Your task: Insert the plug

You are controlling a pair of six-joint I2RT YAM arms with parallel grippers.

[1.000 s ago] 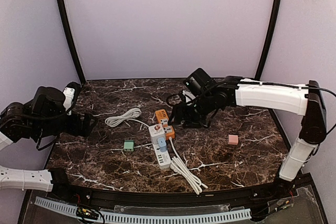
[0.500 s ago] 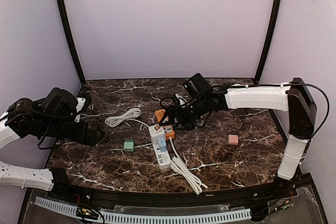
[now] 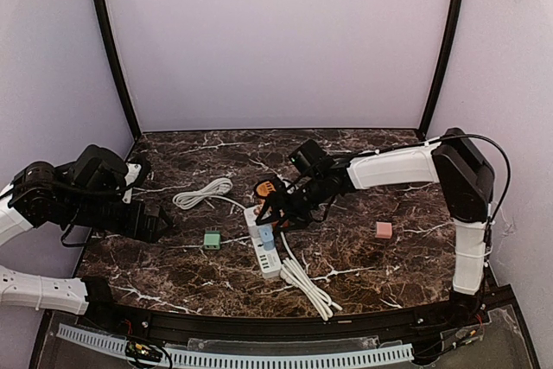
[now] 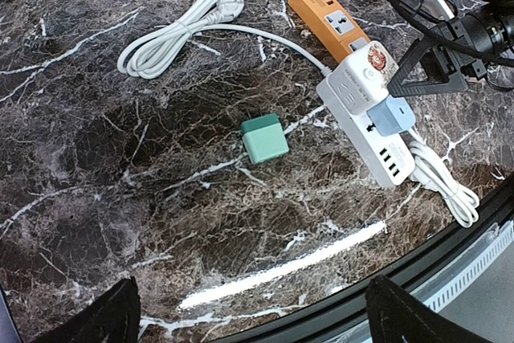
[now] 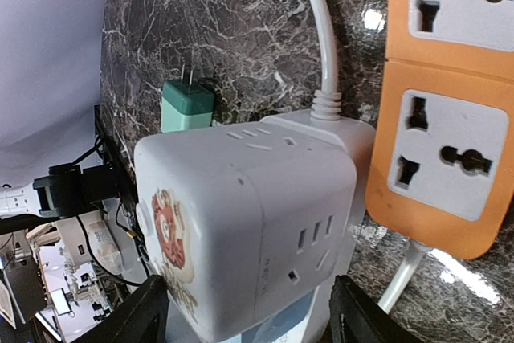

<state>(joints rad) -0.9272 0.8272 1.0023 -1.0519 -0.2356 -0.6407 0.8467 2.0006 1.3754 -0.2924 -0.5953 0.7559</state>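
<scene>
No lettering, brand or number can be read anywhere; the only mark is a red-and-orange round emblem (image 5: 171, 234) on the 9 o'clock face of the white plastic cube socket (image 5: 265, 198), too blurred to decipher.

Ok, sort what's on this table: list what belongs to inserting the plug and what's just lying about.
Likely in the job: white cube adapter, flanked by the right gripper; white power strip beneath it.

Lying about: green plug, pink block, orange power strip, blue plug already seated in the white strip.
</scene>
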